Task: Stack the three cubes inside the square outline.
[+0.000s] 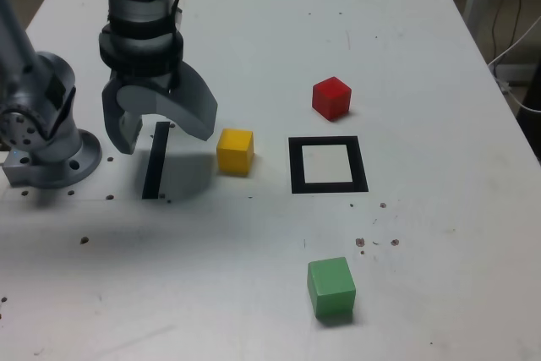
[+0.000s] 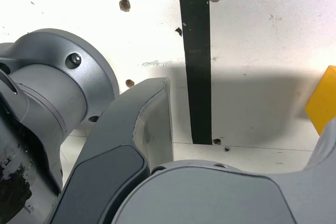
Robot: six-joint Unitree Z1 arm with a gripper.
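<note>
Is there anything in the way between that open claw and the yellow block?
Nothing visible. The open tool hangs above the black strip, and the yellow cube sits just to the exterior view's right of it, with only bare table between.

1. The exterior view looks down from high, slanting across the whole white table.
2. The wrist view looks straight down, close above the table.
3. Both show the black tape strip and, beside it, the yellow cube.
</note>
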